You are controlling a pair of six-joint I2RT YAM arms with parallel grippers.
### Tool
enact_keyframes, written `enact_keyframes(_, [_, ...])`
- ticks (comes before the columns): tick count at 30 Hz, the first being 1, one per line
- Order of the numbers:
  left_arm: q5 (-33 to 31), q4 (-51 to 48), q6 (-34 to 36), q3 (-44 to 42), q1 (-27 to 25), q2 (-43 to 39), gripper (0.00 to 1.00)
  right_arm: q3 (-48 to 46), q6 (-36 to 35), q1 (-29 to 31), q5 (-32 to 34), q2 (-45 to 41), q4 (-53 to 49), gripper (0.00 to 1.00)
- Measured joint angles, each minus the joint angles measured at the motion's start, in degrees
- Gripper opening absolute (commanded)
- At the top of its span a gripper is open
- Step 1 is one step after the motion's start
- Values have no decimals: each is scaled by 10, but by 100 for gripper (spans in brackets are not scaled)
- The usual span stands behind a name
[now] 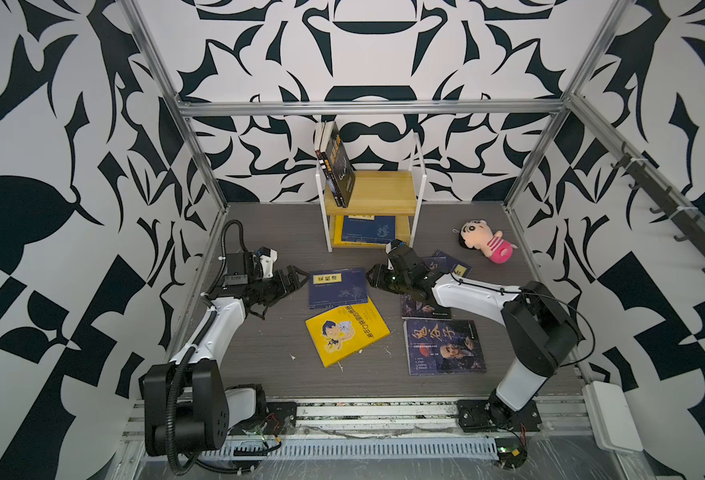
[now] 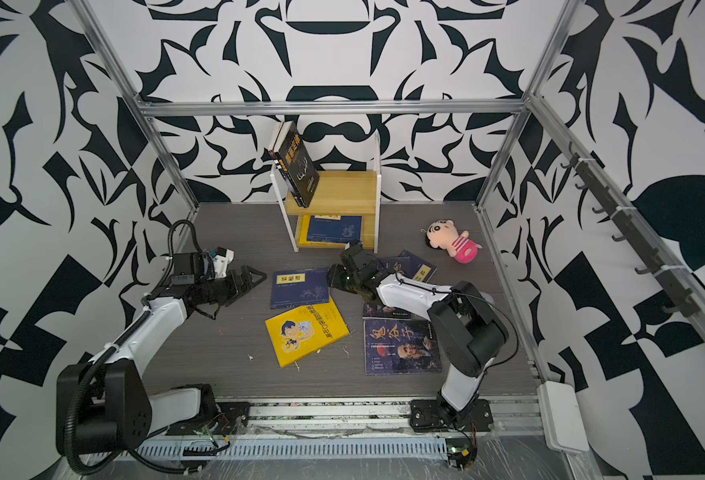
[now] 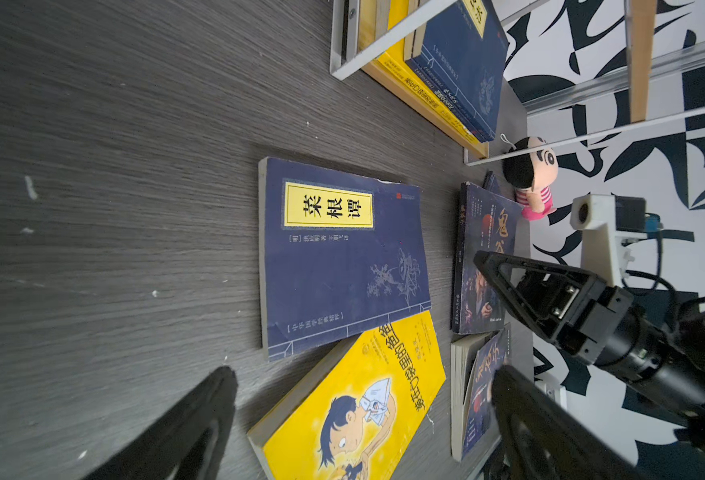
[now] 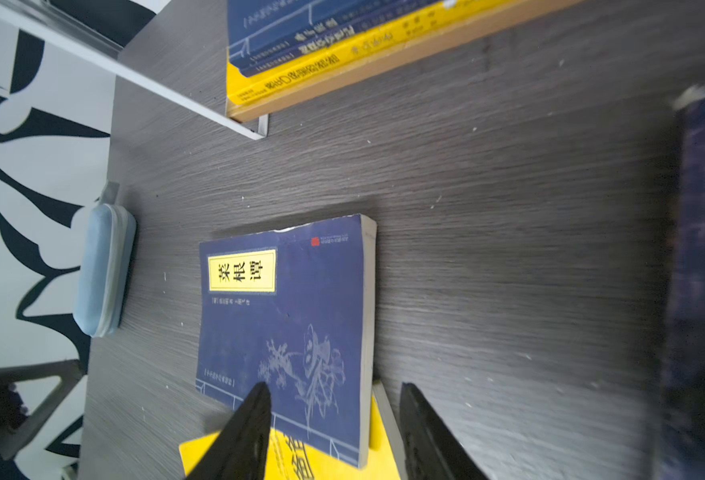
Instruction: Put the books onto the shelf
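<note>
The right end effector (image 4: 333, 388), jaws partly apart and empty, straddles the page edge of the navy book (image 4: 288, 316), which lies flat on the counter (image 1: 267, 345) in front of the shelf (image 1: 369, 187), one corner on the yellow book (image 1: 346, 334); the left end effector (image 1: 301, 279) hovers beside it, jaws wide. We judge that a pinch here may catch only the cover, or skid the book and drag its yellow neighbour.

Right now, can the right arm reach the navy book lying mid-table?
Probably yes: the right gripper hangs open with its jaws straddling the page edge of the navy book, and nothing lies between them.
</note>
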Motion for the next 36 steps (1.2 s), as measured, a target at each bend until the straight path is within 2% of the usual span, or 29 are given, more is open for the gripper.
enact_keyframes(9, [10,34,-49,-16,0,57,99,2,72,-12,-47,96,60,52])
enact_keyframes(18, [19,47,-84,-16,0,105,98,16,124,-12,-102,139,146,52])
enact_keyframes(22, [22,47,-95,-15,0,133,93,16,142,-12,-112,147,167,51])
enact_keyframes(25, [24,47,-103,-12,0,151,86,16,155,-11,-119,153,183,50])
enact_keyframes(27, [23,47,-108,-8,0,161,78,16,163,-10,-122,156,192,50])
enact_keyframes(32, [20,45,-113,3,-2,182,72,16,182,-4,-131,165,213,47])
enact_keyframes(36, [19,45,-116,9,-7,191,63,12,197,-1,-134,167,232,44])
